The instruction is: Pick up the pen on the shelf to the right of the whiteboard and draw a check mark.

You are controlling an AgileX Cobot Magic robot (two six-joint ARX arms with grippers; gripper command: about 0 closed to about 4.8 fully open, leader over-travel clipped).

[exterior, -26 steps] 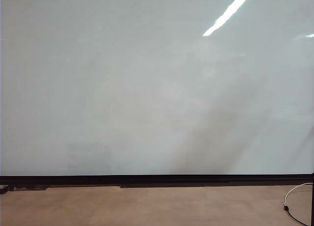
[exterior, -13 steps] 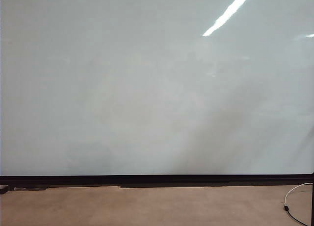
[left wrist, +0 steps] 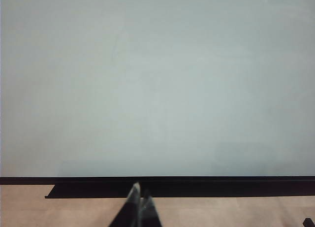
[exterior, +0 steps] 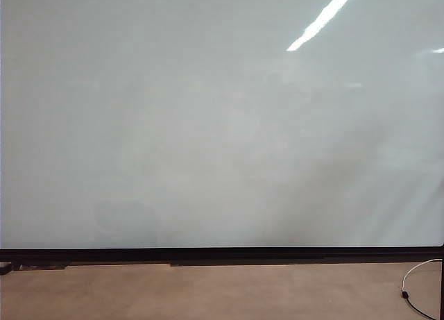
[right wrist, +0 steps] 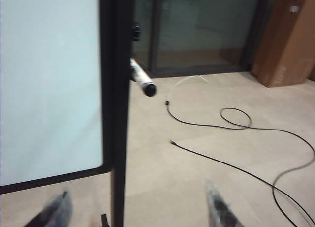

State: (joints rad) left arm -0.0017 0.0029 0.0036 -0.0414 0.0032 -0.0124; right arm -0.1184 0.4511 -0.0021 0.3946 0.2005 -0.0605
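The whiteboard (exterior: pixel 208 125) fills the exterior view, glossy and white with a thin black frame; no check mark is in view on it. The pen (right wrist: pixel 141 79), white-barrelled with a black end, juts out from the board's black right-hand post (right wrist: pixel 117 113) in the right wrist view; the shelf under it is hidden by the post. My right gripper (right wrist: pixel 138 210) is open, its fingers (right wrist: pixel 216 207) spread wide, well short of the pen with nothing between them. My left gripper (left wrist: pixel 140 203) is shut and empty, pointing at the board's lower frame (left wrist: pixel 197 180). Neither gripper shows in the exterior view.
Black cables (right wrist: pixel 236 123) snake across the beige floor to the right of the board. A brown cardboard box (right wrist: pixel 290 35) and dark glass doors (right wrist: pixel 197 30) stand behind. A white cable (exterior: pixel 416 278) lies at the board's lower right corner.
In the exterior view only a faint grey shadow on the board's right half has shifted. No arm enters that view.
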